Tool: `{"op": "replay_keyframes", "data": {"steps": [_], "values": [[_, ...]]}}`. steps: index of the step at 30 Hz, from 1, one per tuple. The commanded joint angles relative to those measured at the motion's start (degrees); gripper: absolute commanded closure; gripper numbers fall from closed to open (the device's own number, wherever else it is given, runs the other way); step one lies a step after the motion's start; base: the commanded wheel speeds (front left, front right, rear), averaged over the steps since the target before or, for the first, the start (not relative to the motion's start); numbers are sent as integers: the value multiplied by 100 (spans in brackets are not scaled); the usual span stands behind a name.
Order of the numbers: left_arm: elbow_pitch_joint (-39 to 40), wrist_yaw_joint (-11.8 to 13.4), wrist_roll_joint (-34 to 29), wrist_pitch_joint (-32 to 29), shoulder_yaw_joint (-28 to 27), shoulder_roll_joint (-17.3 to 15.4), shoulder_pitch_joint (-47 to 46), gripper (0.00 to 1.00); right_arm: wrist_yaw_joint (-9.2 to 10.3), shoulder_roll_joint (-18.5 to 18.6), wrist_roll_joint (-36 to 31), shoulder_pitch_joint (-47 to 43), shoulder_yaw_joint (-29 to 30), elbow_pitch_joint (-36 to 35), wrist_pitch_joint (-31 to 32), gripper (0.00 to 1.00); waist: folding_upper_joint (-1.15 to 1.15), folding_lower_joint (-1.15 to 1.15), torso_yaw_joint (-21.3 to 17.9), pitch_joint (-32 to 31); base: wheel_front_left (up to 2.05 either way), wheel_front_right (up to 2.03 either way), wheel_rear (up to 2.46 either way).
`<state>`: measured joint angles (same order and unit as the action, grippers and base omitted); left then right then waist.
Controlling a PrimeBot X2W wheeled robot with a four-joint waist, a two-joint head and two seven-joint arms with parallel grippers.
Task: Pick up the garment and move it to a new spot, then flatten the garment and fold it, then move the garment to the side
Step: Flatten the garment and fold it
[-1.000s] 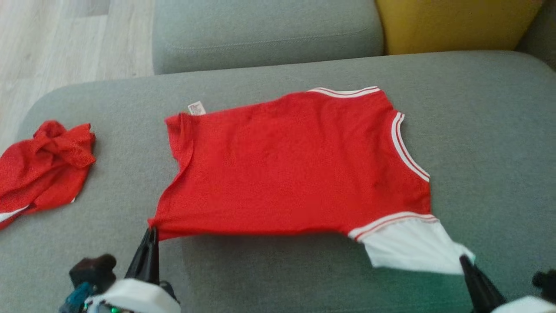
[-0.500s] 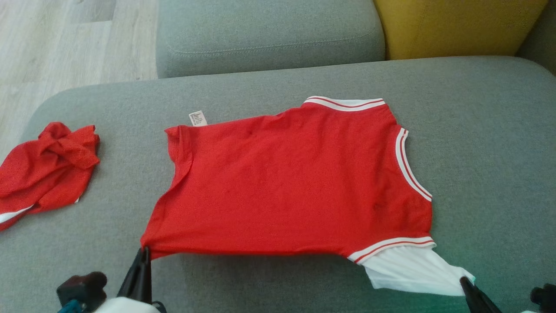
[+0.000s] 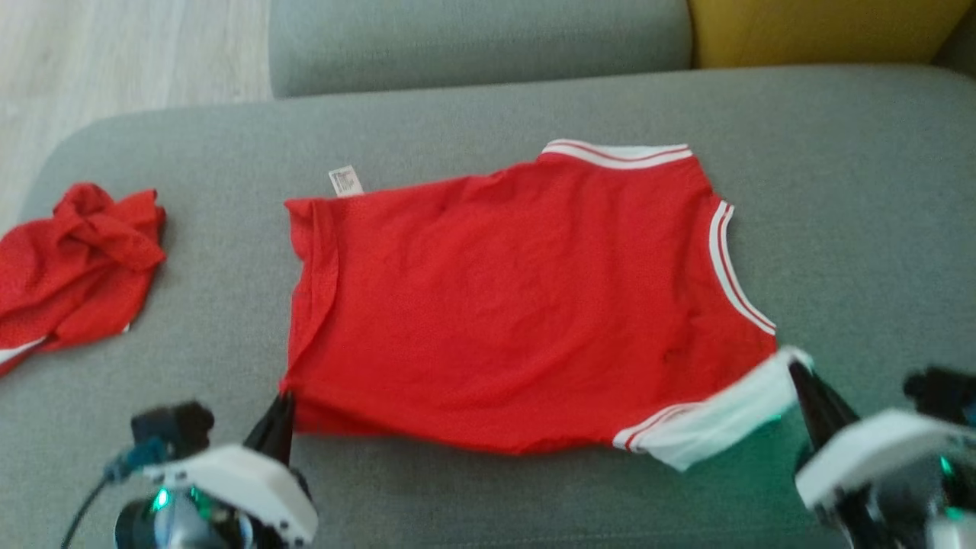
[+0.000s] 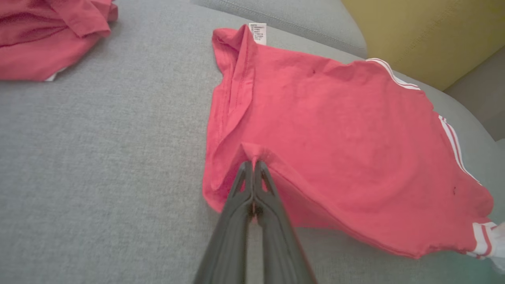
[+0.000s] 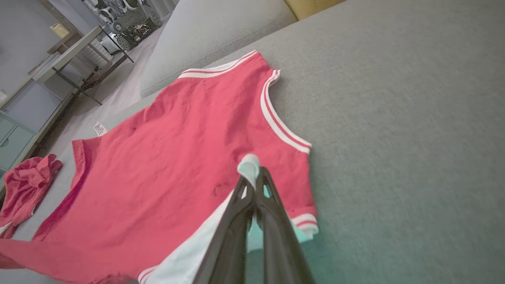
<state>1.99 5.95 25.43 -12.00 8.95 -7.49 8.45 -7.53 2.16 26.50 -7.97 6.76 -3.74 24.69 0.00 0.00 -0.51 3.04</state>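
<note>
While left fingers (image 3: 276,427) and right fingers (image 3: 817,396) pinch it, garment (image 3: 518,305) lengthwise sideways, neckline rightward

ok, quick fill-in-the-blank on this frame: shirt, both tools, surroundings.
1. The left tool is shut on a ____ edge of the shirt.
2. The right tool is shut on a ____ part of it.
3. In the head view, the crumpled cloth lies to the shirt's ____.
4. The sofa is ____.
Missing words: red; white; left; grey.
</note>
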Motion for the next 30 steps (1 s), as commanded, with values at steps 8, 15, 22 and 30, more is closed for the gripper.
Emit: {"op": "replay_keyframes", "data": {"steps": [8, 15, 22, 30], "values": [[-363, -157, 436, -269, -331, -55, -1010, 100, 4, 72, -50, 1682, -238, 991, -419, 100, 0, 0, 64, 329, 0, 0, 0], [-790, -251, 639, -119, -444, -4, -1396, 100, 4, 72, -31, 2535, -297, 2131, -1013, 100, 0, 0, 156, 443, 0, 0, 0], [-1387, -403, 754, 130, -426, 77, -1594, 100, 4, 72, 70, 2916, -522, 3027, -1561, 100, 0, 0, 193, 520, 0, 0, 0], [-1675, -481, 556, 881, -364, 128, -1614, 0, 4, 207, -44, 2855, -1072, 2974, -2647, 0, 0, 0, 191, 509, 0, 0, 0]]}}
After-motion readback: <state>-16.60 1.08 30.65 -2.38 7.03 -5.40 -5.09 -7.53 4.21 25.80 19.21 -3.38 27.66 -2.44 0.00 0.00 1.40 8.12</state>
